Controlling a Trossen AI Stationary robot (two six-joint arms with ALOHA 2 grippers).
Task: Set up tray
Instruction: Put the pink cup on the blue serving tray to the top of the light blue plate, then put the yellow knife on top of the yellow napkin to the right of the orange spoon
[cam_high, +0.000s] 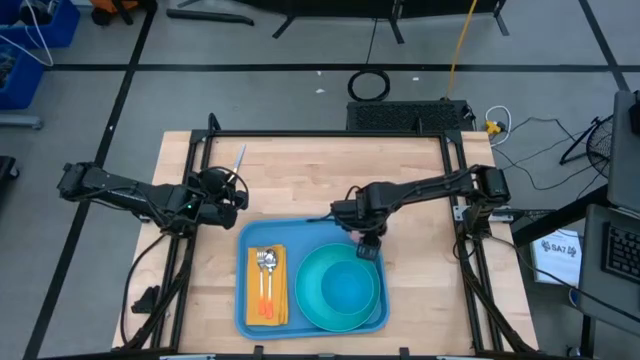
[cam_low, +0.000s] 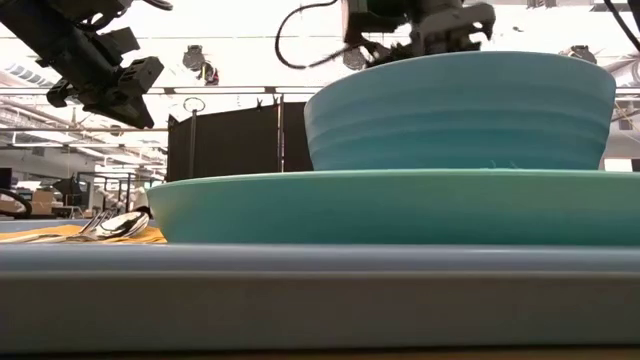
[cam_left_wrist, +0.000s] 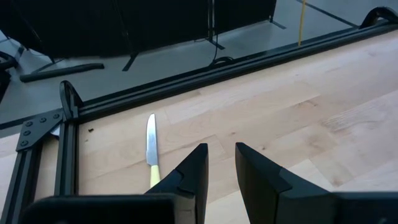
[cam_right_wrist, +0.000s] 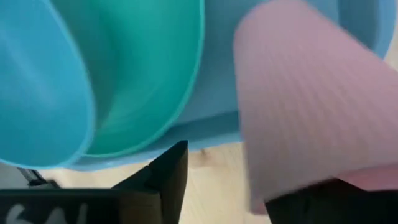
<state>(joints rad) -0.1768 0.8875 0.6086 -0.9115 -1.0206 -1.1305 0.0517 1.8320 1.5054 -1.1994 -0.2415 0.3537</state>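
High view: tray (cam_high: 250, 318) and bowl (cam_high: 335, 287) show no readable writing.

Left pincer (cam_high: 236, 192) raised, fingers slightly parted; right pincer (cam_high: 368, 248) lowered, fingers spread.

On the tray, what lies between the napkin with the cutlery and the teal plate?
Nothing: the high view shows only a narrow bare strip of the light-blue tray floor between the yellow napkin and the teal plate.
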